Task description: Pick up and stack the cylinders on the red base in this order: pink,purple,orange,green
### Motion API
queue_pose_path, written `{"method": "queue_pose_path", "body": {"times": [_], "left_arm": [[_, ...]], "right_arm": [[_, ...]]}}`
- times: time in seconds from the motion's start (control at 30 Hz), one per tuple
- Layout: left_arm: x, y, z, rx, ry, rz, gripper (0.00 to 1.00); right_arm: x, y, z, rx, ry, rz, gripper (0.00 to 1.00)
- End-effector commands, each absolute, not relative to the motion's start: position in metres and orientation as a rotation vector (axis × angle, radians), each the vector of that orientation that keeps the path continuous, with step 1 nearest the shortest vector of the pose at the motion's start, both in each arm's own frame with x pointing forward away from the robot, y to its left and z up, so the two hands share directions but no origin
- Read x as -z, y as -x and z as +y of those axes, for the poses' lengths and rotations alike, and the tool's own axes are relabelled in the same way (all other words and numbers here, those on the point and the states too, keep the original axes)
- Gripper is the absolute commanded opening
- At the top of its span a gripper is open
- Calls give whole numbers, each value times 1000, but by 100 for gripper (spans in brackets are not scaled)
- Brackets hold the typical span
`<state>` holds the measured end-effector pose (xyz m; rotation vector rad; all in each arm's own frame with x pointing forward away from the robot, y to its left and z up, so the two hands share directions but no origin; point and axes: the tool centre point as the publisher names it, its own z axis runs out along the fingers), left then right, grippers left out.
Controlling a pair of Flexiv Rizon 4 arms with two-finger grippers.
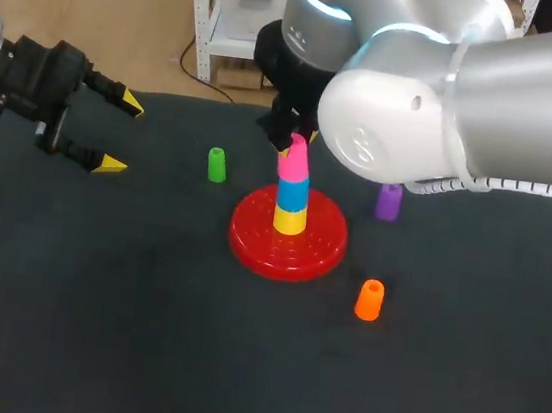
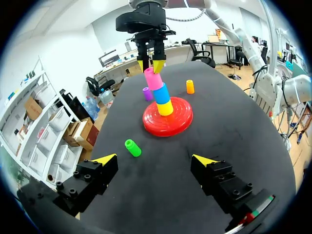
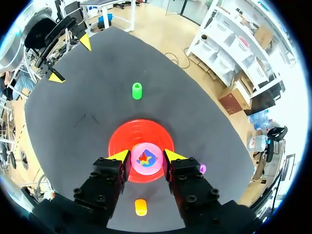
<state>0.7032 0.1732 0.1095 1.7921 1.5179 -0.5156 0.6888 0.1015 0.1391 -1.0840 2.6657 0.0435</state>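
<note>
Stacking stands at three pieces on the red base [image 1: 322, 242], which sits near the middle of the dark counter [image 1: 90, 325]: a yellow cylinder [image 1: 289, 219] at the bottom, a blue cylinder [image 1: 292, 195] on it, and the pink cylinder [image 1: 294, 163] on top, the column leaning a little. The right claw [image 3: 147, 155] comes down over the stack from the far side and is clamped on the pink cylinder, one yellow-tipped finger pressed to each side of its upper part. The green cylinder [image 1: 217, 164] rests on the counter beside the base, toward the left edge. The purple cylinder [image 1: 388, 201] stands near the base on the side toward the right edge, and the orange cylinder [image 1: 369, 300] lies apart from the base toward the near edge. The left claw [image 1: 122, 134] hangs close to the counter's left edge, well apart from the base, its fingers spread wide with nothing between them.
</note>
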Motion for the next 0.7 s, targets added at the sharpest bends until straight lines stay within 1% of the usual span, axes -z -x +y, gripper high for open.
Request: {"method": "queue_pose_path", "body": {"times": [0.03, 0.23, 0.7], "left_arm": [[-109, -702, 174, 511, -1789, 1514, 100], [-109, -702, 174, 511, -1789, 1514, 100], [-109, -702, 174, 511, -1789, 1514, 100]], "right_arm": [[-136, -681, 97, -48, 1068, 2661, 0], [-133, -675, 87, -44, 1014, 2697, 0], [-108, -691, 88, -122, 1040, 2748, 0]]}}
